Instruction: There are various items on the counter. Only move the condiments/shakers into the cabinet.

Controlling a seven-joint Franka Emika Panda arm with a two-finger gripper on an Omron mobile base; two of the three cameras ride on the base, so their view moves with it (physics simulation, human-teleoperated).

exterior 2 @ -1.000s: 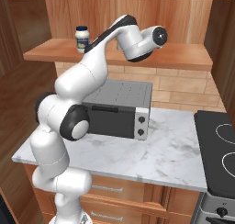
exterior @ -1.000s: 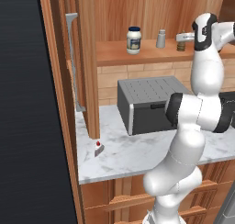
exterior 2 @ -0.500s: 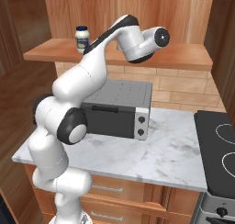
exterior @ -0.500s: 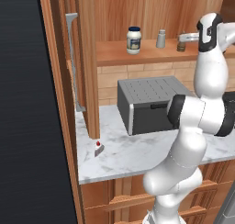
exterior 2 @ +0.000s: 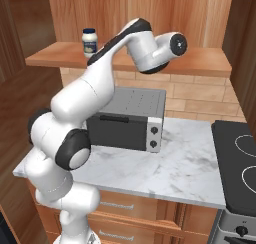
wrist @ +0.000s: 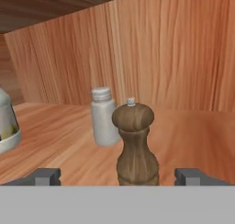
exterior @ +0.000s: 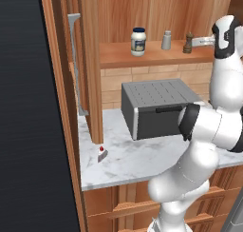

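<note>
On the cabinet's plank shelf (exterior: 118, 60) stand the blue-lidded white jar (exterior: 138, 41), the light-grey shaker (exterior: 166, 40) and the brown pepper mill (exterior: 188, 43), all upright. My gripper (exterior: 201, 40) is at shelf height just right of the mill, open. In the hand view the pepper mill (wrist: 134, 145) stands free between the spread fingertips (wrist: 46, 176), with the shaker (wrist: 104, 117) behind it and the jar (wrist: 7, 126) at the left edge. The jar (exterior 2: 89, 41) also shows in the right base view. The red-topped white wedge (exterior: 101, 151) lies on the counter (exterior: 133, 164).
A dark grey toaster oven (exterior: 156, 107) sits on the counter under the shelf. The open cabinet door (exterior: 76, 64) stands at the left. A black stove top (exterior 2: 240, 163) borders the counter (exterior 2: 185, 173) on the right. My arm crosses in front of the shelf (exterior 2: 55, 55).
The jaws have spread wide and let go of the pepper mill, which stays standing on the shelf. The hand has drawn back a little from it.
</note>
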